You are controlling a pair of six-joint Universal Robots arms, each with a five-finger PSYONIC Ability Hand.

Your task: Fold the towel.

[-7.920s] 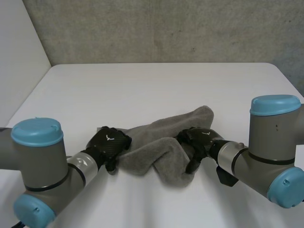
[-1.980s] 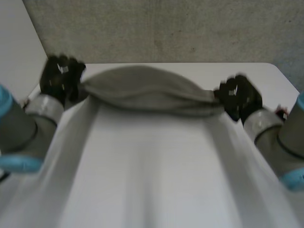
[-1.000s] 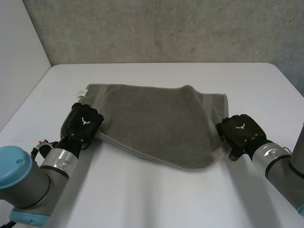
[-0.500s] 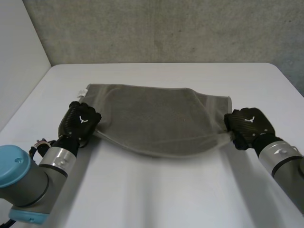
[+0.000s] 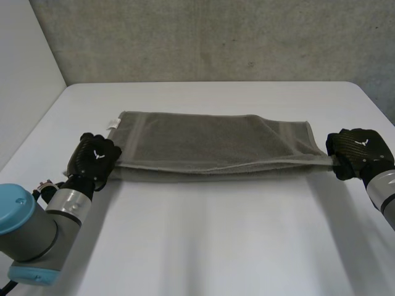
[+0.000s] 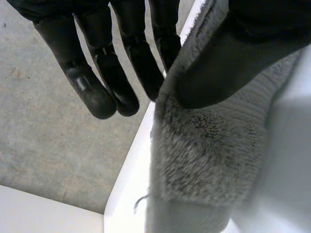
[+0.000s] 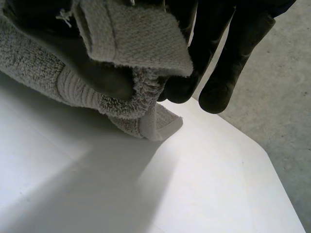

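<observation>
towel (image 5: 210,145) stretched on desk (image 5: 216,234) | left robot hand (image 5: 94,161) pinched its left end | right robot hand (image 5: 358,150) pinched its right end | corner tag (image 5: 112,123) unreadable

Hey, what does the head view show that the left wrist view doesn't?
Head view adds the whole towel stretched between both hands, with the right hand pinching its right end. Left wrist view adds the close grip: the thumb pressed onto the towel's fuzzy end, beside straight fingers. Both have the left hand, the towel and the white table.
</observation>
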